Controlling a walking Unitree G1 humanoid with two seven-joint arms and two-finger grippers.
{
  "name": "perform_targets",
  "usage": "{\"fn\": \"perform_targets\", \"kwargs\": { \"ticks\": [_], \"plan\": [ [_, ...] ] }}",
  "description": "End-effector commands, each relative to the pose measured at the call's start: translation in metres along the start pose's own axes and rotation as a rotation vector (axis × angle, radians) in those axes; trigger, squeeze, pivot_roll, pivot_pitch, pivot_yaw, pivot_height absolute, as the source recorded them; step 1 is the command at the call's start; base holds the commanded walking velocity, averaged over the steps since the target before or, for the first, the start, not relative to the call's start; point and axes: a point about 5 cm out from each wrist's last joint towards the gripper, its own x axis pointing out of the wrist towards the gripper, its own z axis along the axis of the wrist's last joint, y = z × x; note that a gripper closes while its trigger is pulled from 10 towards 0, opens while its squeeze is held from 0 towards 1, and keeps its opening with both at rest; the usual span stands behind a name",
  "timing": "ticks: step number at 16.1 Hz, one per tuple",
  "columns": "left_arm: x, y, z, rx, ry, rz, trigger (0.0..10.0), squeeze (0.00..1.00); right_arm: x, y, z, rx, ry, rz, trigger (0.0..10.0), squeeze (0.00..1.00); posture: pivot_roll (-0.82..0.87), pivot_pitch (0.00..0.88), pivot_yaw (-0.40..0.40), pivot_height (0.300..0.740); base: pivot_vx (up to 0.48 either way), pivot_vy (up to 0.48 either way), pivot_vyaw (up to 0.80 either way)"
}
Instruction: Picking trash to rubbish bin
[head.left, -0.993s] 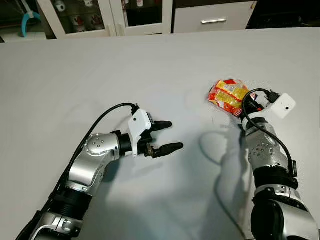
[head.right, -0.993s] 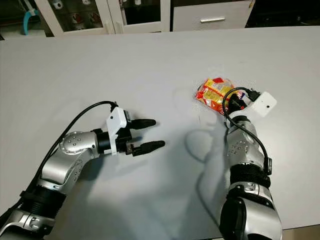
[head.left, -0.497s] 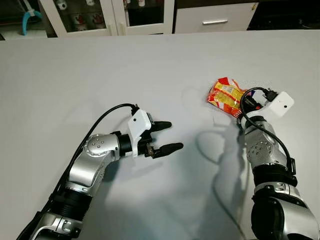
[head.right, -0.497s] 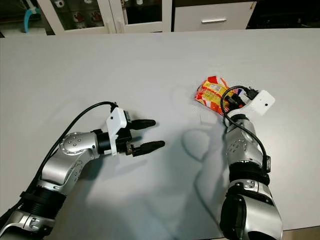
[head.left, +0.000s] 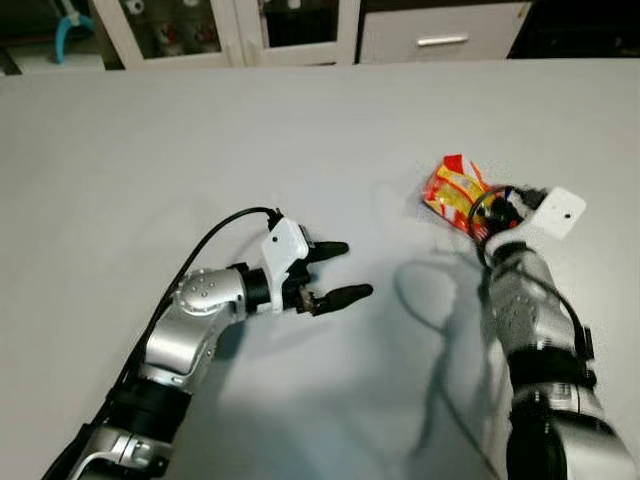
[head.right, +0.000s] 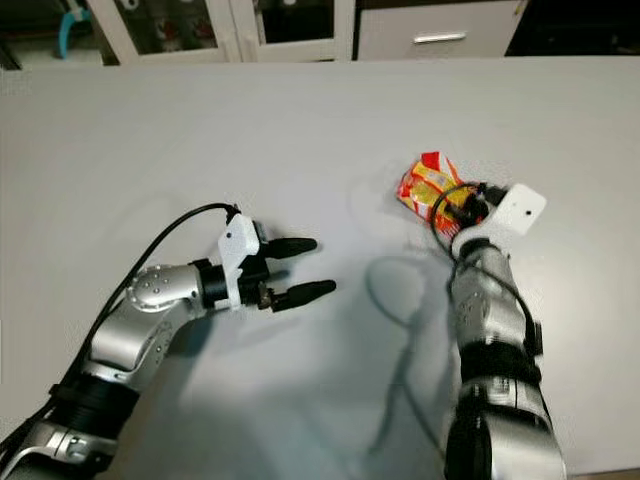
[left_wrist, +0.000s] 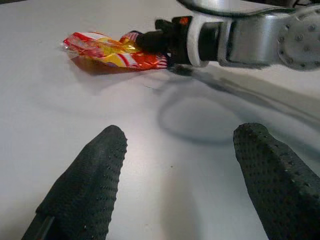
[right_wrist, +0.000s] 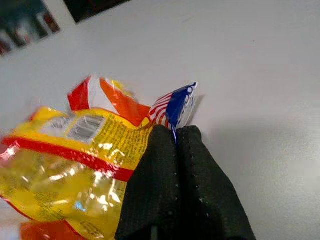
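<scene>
Two silver arms reach out over a broad white table (head.left: 300, 130), with white cabinets (head.left: 250, 25) standing along its far edge. On the robot's left, the left gripper (head.left: 335, 271) hovers low over the bare tabletop near the middle, pointing toward the right. Its two black fingers (left_wrist: 90, 185) are spread wide apart with nothing between them, and a black cable loops from the wrist back along the forearm. A soft shadow lies on the table under the arm.

Farther right, well apart from the left gripper, the snack wrapper (head.left: 455, 190) sits on the table. It is a crinkled plastic packet in red, orange and yellow, with a small blue and striped corner at one end. In the left wrist view it appears beyond the open fingers, low against the white surface, with the other arm's black tip at its edge.

At the right side, the right gripper (right_wrist: 176, 145) meets the near end of the wrapper. Its two fingers are pressed together with the wrapper's thin blue and striped corner pinched between their tips. The right forearm rises from the near edge of the table, a white wrist camera block (head.left: 556, 211) sitting just beside the packet.
</scene>
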Motion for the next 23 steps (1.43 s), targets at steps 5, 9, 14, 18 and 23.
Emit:
{"fn": "perform_targets", "kwargs": {
  "ticks": [5, 9, 14, 18, 23],
  "plan": [
    [0.01, -0.006, 0.001, -0.016, -0.05, 0.03, 10.0, 0.0, -0.025, -0.007, 0.019, -0.164, -0.177, -0.036, 0.0, 0.0, 0.22, 0.188, 0.016, 0.74, 0.0, 0.0, 0.0],
    [0.028, -0.01, 0.002, -0.02, -0.095, 0.017, 10.0, 0.0, -0.04, -0.002, 0.042, -0.203, -0.316, -0.043, 0.0, 0.0, 0.17, 0.138, 0.019, 0.74, 0.0, 0.0, 0.0],
    [0.045, 0.003, 0.005, -0.035, -0.116, 0.162, 10.0, 0.0, -0.069, 0.006, 0.061, -0.313, -0.41, -0.026, 0.0, 0.0, 0.13, 0.105, 0.021, 0.74, 0.0, 0.0, 0.0],
    [0.05, -0.001, 0.001, -0.037, -0.132, 0.275, 10.0, 0.0, -0.102, 0.006, 0.066, -0.378, -0.431, -0.089, 0.9, 0.0, 0.11, 0.104, 0.012, 0.74, 0.0, 0.0, 0.0],
    [0.059, -0.006, 0.001, -0.037, -0.144, 0.296, 10.0, 0.0, -0.122, -0.002, 0.066, -0.42, -0.387, -0.184, 10.0, 0.0, 0.08, 0.107, 0.0, 0.74, 0.0, 0.0, 0.0]
  ]
}}
